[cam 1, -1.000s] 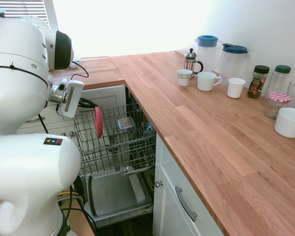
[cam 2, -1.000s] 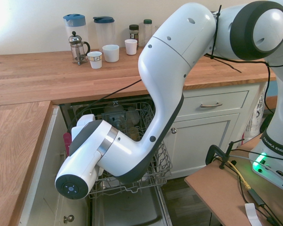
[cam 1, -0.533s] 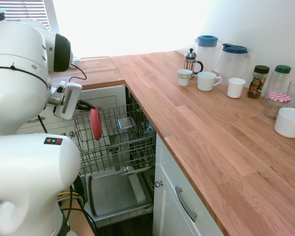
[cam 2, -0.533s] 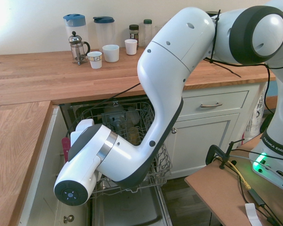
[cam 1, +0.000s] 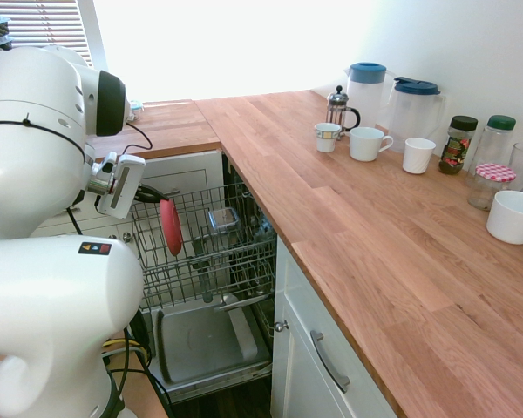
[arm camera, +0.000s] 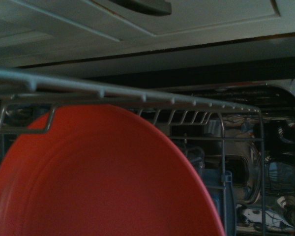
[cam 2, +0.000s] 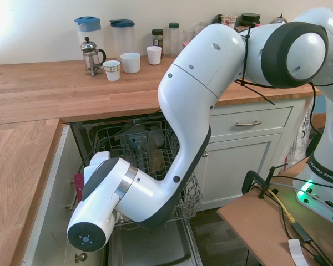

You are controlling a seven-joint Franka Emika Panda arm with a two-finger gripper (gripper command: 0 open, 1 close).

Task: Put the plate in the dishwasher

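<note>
While the plate (cam 1: 170, 226) hangs on edge over the left side of the pulled-out rack (cam 1: 211, 252), the step in hand appears to be lowering it between the wire tines of the dishwasher (cam 1: 205, 344). To do this well, keep the plate vertical, align its edge with a gap between tines, and descend slowly so the rim does not catch on the rack's top wire (the wrist view shows that wire just past the plate's upper edge). From left to right in the first exterior view: the gripper (cam 1: 150, 193), the coral plate, the cutlery basket (cam 1: 222, 219), then the counter (cam 1: 349, 226) with mugs and jugs, well apart. The gripper seems clamped on the plate's upper rim, and the fingers themselves are shut.
</note>
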